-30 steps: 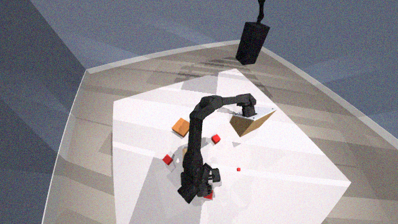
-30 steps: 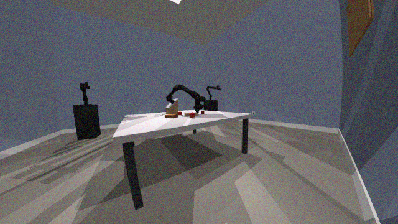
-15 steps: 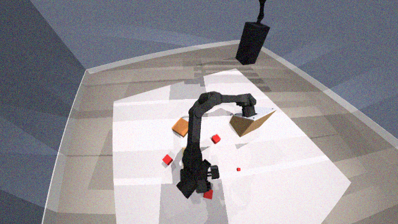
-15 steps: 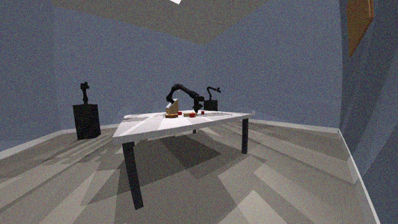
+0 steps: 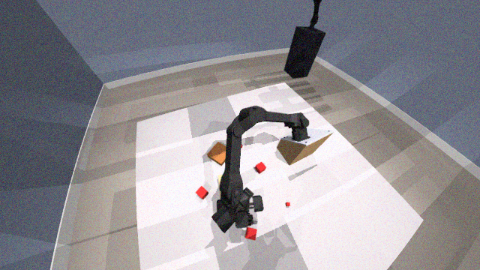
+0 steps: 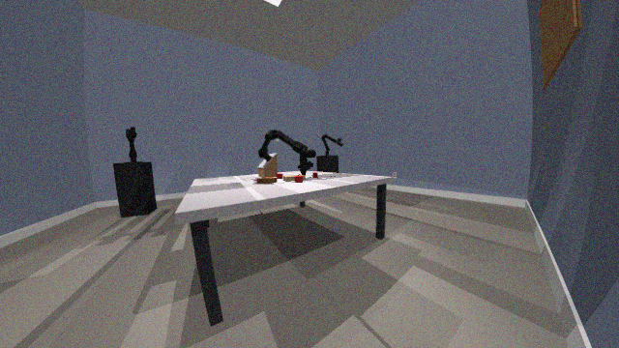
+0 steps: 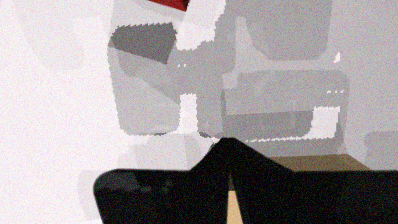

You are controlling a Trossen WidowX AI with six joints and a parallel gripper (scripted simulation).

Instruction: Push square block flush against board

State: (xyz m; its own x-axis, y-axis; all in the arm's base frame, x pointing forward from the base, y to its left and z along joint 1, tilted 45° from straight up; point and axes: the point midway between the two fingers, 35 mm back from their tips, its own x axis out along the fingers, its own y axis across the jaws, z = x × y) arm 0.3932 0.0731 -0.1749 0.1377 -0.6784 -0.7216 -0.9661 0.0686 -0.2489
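The square block [image 5: 217, 151] [image 6: 266, 180] is a flat orange-brown tile lying on the white table [image 5: 337, 210], left of the arm. A pale flat board [image 6: 289, 178] lies past it. In the top view only a yellow sliver of the board [image 5: 220, 179] shows beside the arm's upright link. Block and board lie apart. My gripper [image 5: 300, 139] [image 6: 264, 158] [image 7: 227, 144] is shut on nothing. It hangs over the table near a red cube, away from a big tan wedge with a white face [image 5: 304, 148] [image 6: 269, 166], far from the block. A tan surface [image 7: 320, 162] shows just under the fingers in the wrist view.
Several red cubes lie on the table: one [image 5: 260, 167] between the arm and the wedge, one [image 5: 202, 192] at the left, one [image 5: 250, 233] by the gripper, and a tiny one [image 5: 287, 204]. A black camera pedestal [image 5: 304, 52] [image 6: 134, 188] stands off the table.
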